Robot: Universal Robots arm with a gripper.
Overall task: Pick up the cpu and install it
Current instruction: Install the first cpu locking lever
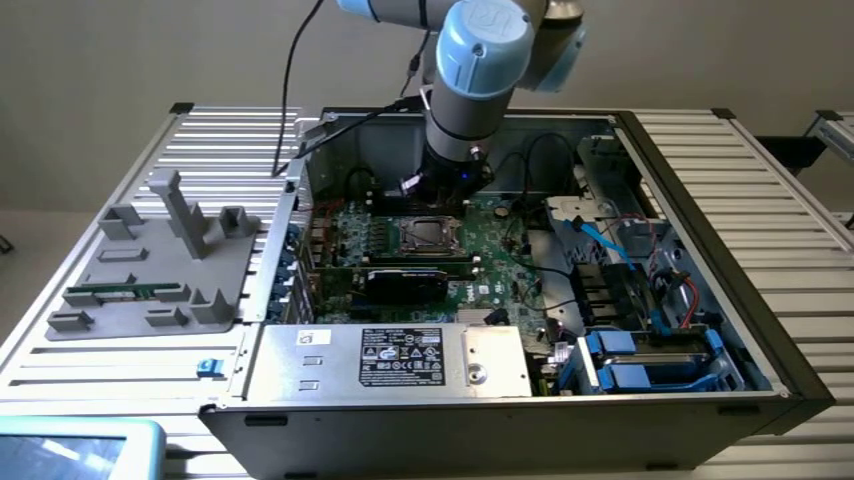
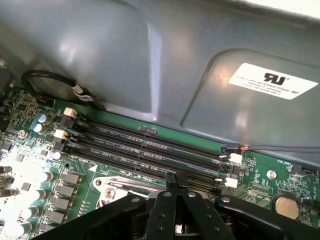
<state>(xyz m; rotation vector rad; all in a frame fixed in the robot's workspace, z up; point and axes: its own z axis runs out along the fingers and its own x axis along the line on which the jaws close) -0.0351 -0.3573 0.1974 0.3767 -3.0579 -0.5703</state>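
The cpu looks like a silvery-grey square lying flat inside the metal-framed socket on the green motherboard of the open computer case. My gripper hangs just past the socket's far edge, close above the board. In the wrist view the gripper is shut, its black fingers pressed together with nothing between them. It stands over the black memory slots, and a corner of the socket frame shows beside it.
The grey case wall rises right behind the memory slots. A black card and the power supply lie nearer the front, with blue drive bays at the exterior view's right. A grey fixture holding a green memory stick sits outside the case.
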